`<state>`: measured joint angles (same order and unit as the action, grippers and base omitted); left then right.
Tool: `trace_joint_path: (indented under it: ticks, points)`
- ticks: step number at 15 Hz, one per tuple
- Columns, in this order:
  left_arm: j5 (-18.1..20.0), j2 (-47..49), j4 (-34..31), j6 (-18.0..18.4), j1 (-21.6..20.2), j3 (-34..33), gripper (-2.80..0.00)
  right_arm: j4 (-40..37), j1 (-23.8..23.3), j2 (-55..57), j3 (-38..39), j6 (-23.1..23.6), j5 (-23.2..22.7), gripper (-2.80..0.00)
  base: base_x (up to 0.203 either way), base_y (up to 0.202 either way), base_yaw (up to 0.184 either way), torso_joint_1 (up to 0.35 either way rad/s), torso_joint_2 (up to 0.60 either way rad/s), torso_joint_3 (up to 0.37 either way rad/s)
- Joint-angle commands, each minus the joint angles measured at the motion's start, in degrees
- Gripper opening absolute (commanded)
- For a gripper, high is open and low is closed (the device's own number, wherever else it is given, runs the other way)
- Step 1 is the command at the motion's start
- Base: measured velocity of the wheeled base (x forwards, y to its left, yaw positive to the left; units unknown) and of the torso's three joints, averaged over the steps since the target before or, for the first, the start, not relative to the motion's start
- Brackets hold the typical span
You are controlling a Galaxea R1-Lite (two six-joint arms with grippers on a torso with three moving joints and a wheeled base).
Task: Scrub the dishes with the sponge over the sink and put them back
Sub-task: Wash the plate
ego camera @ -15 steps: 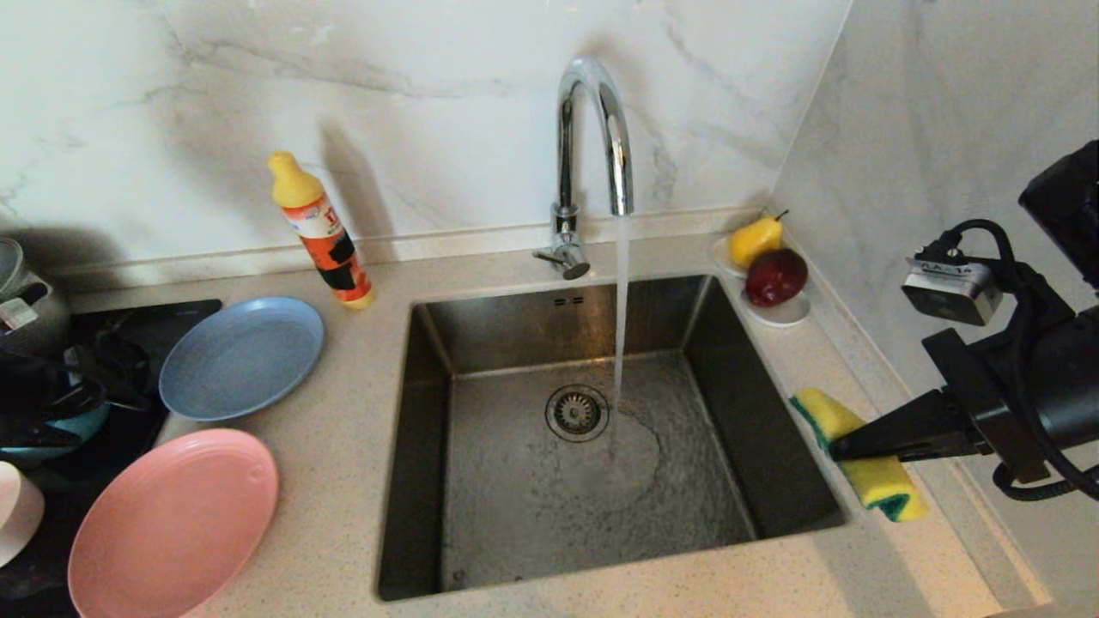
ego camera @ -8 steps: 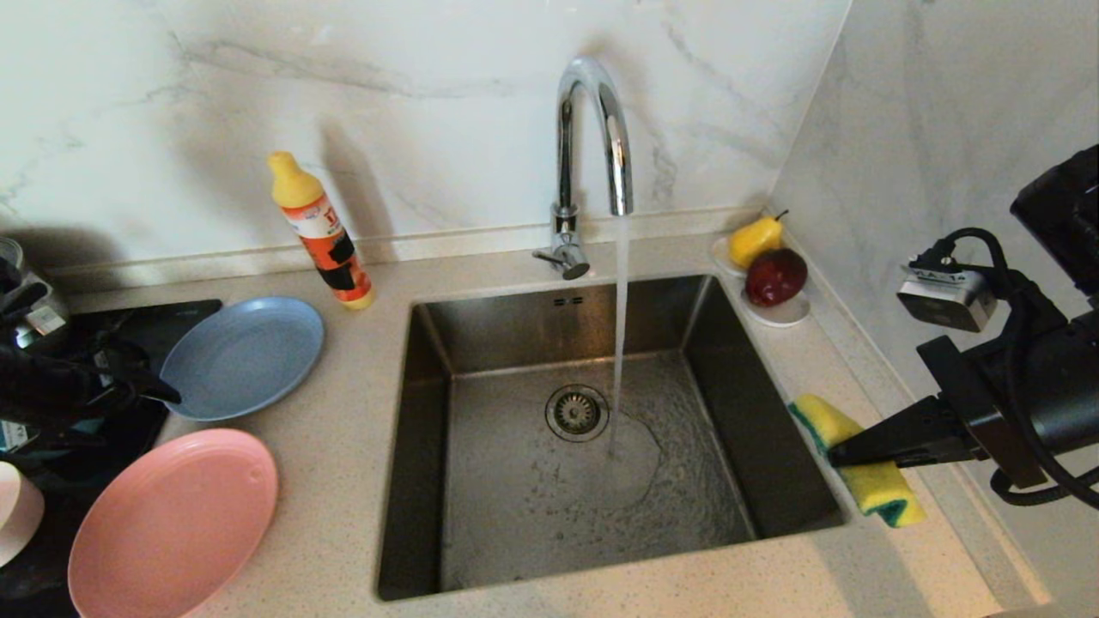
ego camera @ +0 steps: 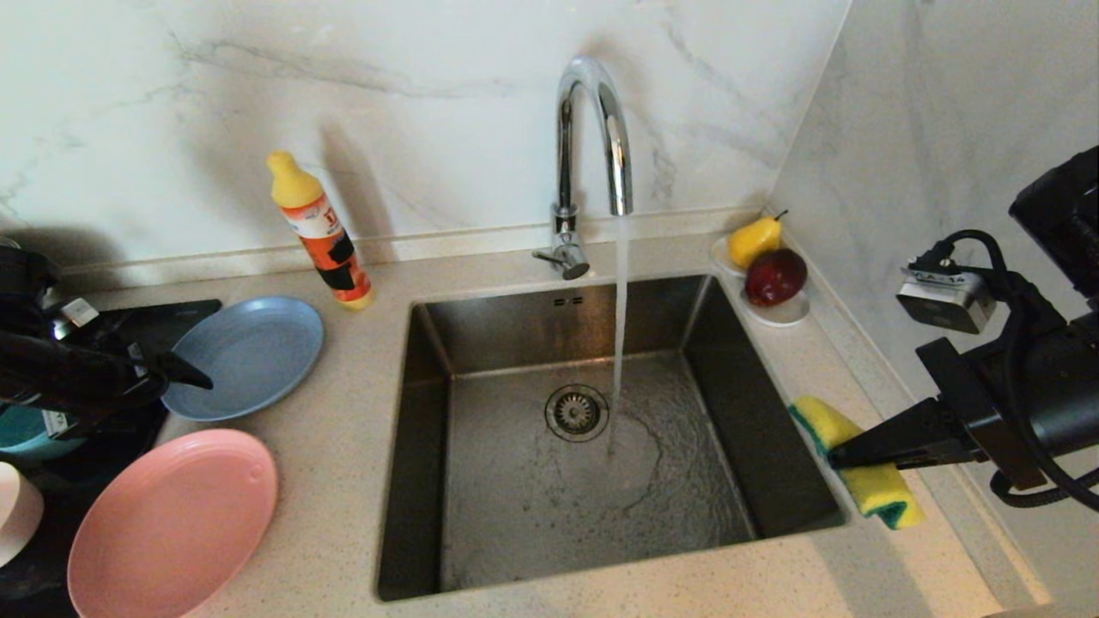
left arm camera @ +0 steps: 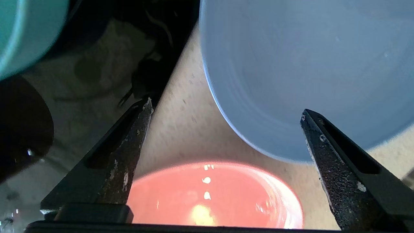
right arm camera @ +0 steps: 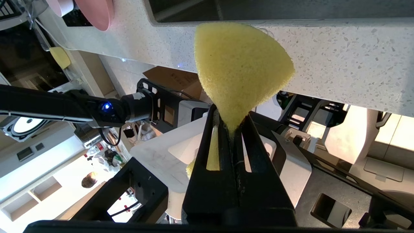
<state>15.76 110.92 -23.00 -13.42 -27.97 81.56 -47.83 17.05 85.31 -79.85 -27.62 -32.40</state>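
The grey-blue plate (ego camera: 249, 352) (left arm camera: 291, 64) and the salmon-pink plate (ego camera: 172, 524) (left arm camera: 210, 197) lie on the counter left of the sink (ego camera: 755, 412). A teal bowl (ego camera: 21, 425) (left arm camera: 22, 29) and a pale pink-white bowl (ego camera: 13, 511) sit at the far left. My left gripper (ego camera: 185, 378) (left arm camera: 225, 107) hovers open and empty over the blue plate's near left rim. At the sink's right rim, my right gripper (ego camera: 837, 455) (right arm camera: 231, 121) is shut on the yellow sponge (ego camera: 884, 493) (right arm camera: 239, 64), squeezing its middle.
The faucet (ego camera: 592, 129) runs water into the basin beside the drain (ego camera: 577, 412). An orange detergent bottle (ego camera: 322, 232) stands behind the blue plate. A white dish with a pear and an apple (ego camera: 773, 266) sits at the back right corner. A black hob (ego camera: 129, 318) lies far left.
My left gripper has moved down and away from the teal bowl, swung right to the blue plate's rim and opened wider. The right arm with the sponge has stayed put.
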Motion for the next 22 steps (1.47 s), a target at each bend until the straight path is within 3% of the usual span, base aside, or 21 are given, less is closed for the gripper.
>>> trace_joint_path:
  ticks: [1,8,22]
  points:
    - [0.0,1.9,0.9,-0.3,0.1,-0.1,0.00,-0.2,-0.2,-0.1,0.6,-0.2,-0.3,-2.80,0.000,0.000,0.000,0.000,0.00,0.000]
    - [0.0,2.5,3.8,-3.1,1.1,1.5,0.00,-0.2,-0.4,0.2,0.7,-0.1,-0.3,-2.80,0.000,0.000,0.000,0.000,0.00,0.000]
    - [-0.3,3.3,6.2,-4.5,6.0,1.8,0.00,-0.2,-0.3,-0.5,1.3,-0.1,-0.2,-2.80,0.000,0.000,0.000,0.000,0.00,0.000]
